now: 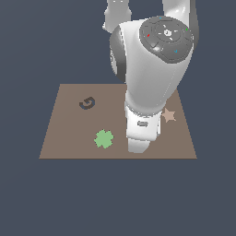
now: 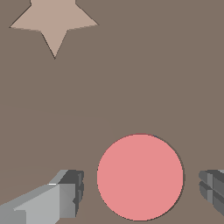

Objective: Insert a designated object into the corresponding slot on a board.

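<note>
In the wrist view, the salmon-red disc (image 2: 140, 177) lies flat on the brown board (image 2: 131, 87). My gripper (image 2: 141, 191) is open and straddles it. One grey finger (image 2: 70, 194) and the other (image 2: 212, 192) each stand a small gap away from the disc's rim. In the exterior view the white arm (image 1: 147, 92) reaches down over the board (image 1: 69, 129) on the exterior view's right and hides both disc and fingers. The slot is out of view in both frames.
A green clover shape (image 1: 104, 138) lies near the board's front edge. A dark G-shaped cutout (image 1: 86, 103) is at the back on the exterior view's left. A pale star shape (image 1: 169, 115) (image 2: 52, 22) sits close beside the arm.
</note>
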